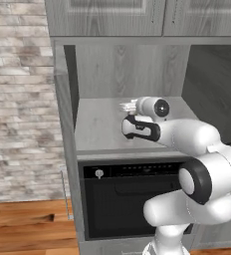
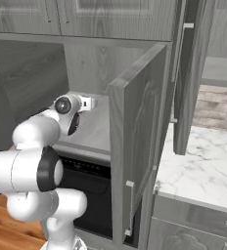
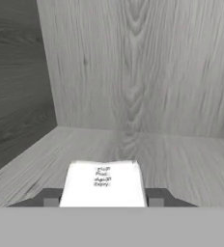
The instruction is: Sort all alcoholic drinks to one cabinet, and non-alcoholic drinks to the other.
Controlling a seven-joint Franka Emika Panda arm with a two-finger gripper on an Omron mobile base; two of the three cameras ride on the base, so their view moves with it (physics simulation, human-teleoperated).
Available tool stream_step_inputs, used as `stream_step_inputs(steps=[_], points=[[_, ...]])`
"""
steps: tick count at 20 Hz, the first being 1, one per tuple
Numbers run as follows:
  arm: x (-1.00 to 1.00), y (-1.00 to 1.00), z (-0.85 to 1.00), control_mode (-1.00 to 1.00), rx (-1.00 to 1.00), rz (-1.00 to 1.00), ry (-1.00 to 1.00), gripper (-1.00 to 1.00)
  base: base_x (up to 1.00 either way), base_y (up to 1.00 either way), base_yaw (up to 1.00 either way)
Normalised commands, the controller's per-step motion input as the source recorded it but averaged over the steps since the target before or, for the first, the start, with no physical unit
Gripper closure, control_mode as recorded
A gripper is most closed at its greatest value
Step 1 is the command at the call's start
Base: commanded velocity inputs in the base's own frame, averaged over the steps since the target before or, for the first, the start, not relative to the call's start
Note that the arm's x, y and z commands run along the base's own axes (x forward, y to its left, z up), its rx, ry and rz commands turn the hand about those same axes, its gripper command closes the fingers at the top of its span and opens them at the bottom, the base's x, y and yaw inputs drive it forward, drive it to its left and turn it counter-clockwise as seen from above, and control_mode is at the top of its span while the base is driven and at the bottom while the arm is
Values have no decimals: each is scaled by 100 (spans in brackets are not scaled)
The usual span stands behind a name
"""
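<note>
Over the grey shelf [image 3: 181,154] of the oven-unit niche [image 1: 132,74], the fingers [image 3: 103,198] clamp a white-topped carton [image 3: 103,184], its long axis unclear.

Only print visible: a small dark text block on the white top face of the carton [image 3: 103,184] in the hand view, three or four short lines. Too blurred to read for sure; last line looks like "Expiry:". Oven control panel [image 1: 137,171] has light markings, illegible.
</note>
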Motion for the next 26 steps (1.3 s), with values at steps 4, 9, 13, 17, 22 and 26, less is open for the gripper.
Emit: stream_step_inputs(steps=[4, 9, 13, 17, 22, 26], points=[[14, 6, 0, -100, -1, 0, 10, 100, 0, 0, 0], [11, 8, -5, -100, -1, 0, 11, 100, 0, 0, 0], [5, 11, -10, -100, -1, 0, 7, 100, 0, 0, 0], [1, 15, -12, -100, -1, 0, 2, 100, 0, 0, 0], [0, 9, -12, -100, 0, 0, 0, 100, 0, 0, 0], [0, 4, -15, -100, 0, 0, -3, 100, 0, 0, 0]])
